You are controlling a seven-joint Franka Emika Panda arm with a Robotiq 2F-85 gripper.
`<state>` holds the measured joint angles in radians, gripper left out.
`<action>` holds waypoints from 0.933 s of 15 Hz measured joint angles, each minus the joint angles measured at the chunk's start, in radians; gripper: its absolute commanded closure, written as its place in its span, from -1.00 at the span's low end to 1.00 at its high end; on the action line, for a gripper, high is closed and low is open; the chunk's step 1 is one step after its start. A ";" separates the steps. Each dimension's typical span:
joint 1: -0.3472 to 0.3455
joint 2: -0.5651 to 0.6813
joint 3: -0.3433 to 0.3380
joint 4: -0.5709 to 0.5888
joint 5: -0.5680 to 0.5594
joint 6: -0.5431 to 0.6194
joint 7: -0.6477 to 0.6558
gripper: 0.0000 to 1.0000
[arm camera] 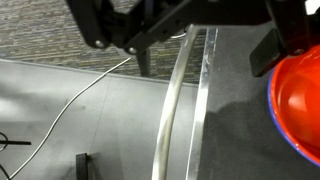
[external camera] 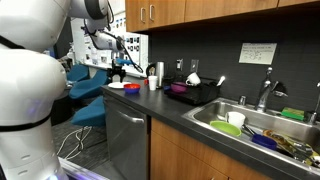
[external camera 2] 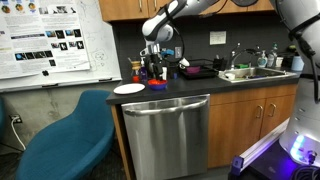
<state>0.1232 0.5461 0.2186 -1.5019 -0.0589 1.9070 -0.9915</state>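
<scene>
— Two fingers on the robot's black gripper [external camera 2: 152, 57], and they stand as far apart as they go?

— Yes, spread wide, with nothing between them. The gripper hangs pointing down over the dark countertop [external camera 2: 205, 84], just to the side of the round white plate [external camera 2: 129, 89].

— Why does the wrist view show carpet, then?

— The plate sits close to an edge of the countertop and the gripper hangs near that edge too, so the camera looks past it to the floor. I judge the downward pose also gives a straight look at what lies beside the plate.

— What lies there?

— A shallow orange-red bowl with a blue rim [arm camera: 300, 100]. It stands just beside the plate, on the side toward the black dish rack [external camera: 197, 93], which is itself well apart from the plate.

— How does the bowl look?

— Glossy and smooth, plastic I think, and empty in the part that shows. It sits open side up, flat on its base, so it looks steady. In the wrist view it lies off to one side of the fingers, not between them.

— Anything else near the plate?

— A small white cup [external camera: 153, 83], beyond the bowl.
</scene>
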 measured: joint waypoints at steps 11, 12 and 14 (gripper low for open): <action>-0.017 0.023 0.000 -0.002 0.013 0.044 -0.055 -1.00; -0.020 0.027 0.000 -0.002 0.017 0.048 -0.056 -1.00; -0.026 0.036 -0.001 -0.002 0.025 0.055 -0.056 -1.00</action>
<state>0.0972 0.5820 0.2176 -1.5039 -0.0339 1.9616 -1.0477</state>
